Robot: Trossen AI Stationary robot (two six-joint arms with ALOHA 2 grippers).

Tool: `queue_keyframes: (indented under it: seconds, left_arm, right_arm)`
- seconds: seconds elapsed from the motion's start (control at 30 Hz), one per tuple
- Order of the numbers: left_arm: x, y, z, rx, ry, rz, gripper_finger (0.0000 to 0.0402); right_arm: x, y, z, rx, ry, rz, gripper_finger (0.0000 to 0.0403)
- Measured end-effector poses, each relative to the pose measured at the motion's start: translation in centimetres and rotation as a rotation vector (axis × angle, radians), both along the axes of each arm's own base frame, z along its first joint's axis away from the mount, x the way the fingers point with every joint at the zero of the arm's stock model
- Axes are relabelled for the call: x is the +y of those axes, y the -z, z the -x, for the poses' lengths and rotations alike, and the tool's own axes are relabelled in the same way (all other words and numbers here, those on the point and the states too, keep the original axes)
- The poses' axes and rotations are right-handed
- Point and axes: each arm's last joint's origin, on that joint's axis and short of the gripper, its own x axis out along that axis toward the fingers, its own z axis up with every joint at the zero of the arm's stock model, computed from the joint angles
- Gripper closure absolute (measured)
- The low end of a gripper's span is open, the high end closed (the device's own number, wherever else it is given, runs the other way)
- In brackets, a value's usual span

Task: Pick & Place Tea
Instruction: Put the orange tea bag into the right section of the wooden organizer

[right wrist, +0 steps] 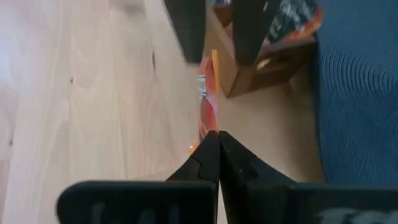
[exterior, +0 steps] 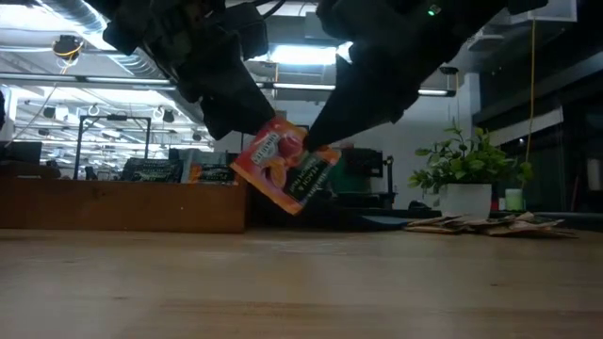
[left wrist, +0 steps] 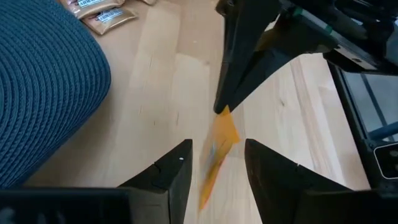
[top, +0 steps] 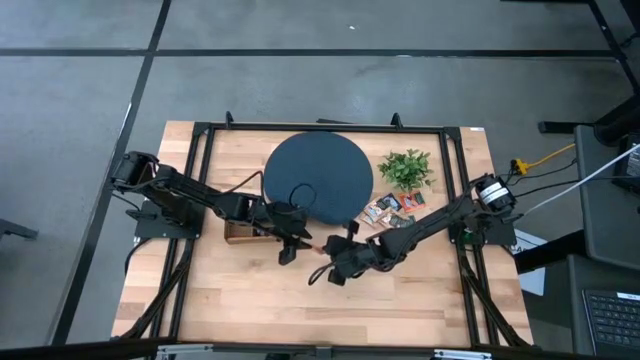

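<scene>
Mid-handover above the table: the right gripper (right wrist: 210,140) pinches the orange sachet (exterior: 283,168) tight, the left gripper (left wrist: 217,171) apparently straddles it with jaws open, needing to close next

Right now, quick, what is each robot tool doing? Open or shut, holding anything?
Left tool: open, fingers on either side of the orange tea sachet, not pinching it.
Right tool: closed, holding that sachet by one edge above the table.
</scene>
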Motion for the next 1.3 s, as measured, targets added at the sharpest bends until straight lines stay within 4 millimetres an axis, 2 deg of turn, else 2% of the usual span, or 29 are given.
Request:
queue_keyframes:
  seconds: [0.37,0.5,0.7,0.87,1.0,1.17,1.3]
  left_arm:
    - [0.0,0.0,0.0,-0.002,0.017,-0.021,0.0264]
    - [-0.3,0.1,0.1,0.001,0.028,-0.027,0.0298]
    - [-0.4,0.1,0.2,0.014,0.009,-0.014,0.0386]
    - [-0.4,0.2,0.2,0.031,-0.053,0.026,0.0388]
    - [-0.5,0.5,0.5,0.064,-0.11,0.004,0.0392]
    - [-0.8,0.3,0.9,0.054,-0.16,-0.057,0.0392]
    - [-0.6,-0.2,2.2,-0.011,-0.199,-0.059,0.0393]
  right_arm:
    - [-1.0,-0.4,-0.8,-0.044,-0.005,0.021,0.0399]
    - [-1.2,-0.4,-0.9,-0.043,-0.013,0.034,0.0399]
    - [-1.6,-0.6,-1.2,-0.054,-0.029,0.051,0.0399]
    - [-1.8,-0.5,-1.2,-0.051,-0.026,0.05,0.0392]
    - [-1.7,-0.5,-1.2,-0.038,-0.046,0.03,0.0367]
    - [-1.9,0.1,-0.7,0.039,-0.055,0.034,0.0311]
    - [-2.1,0.3,-0.5,0.066,-0.022,0.013,0.0267]
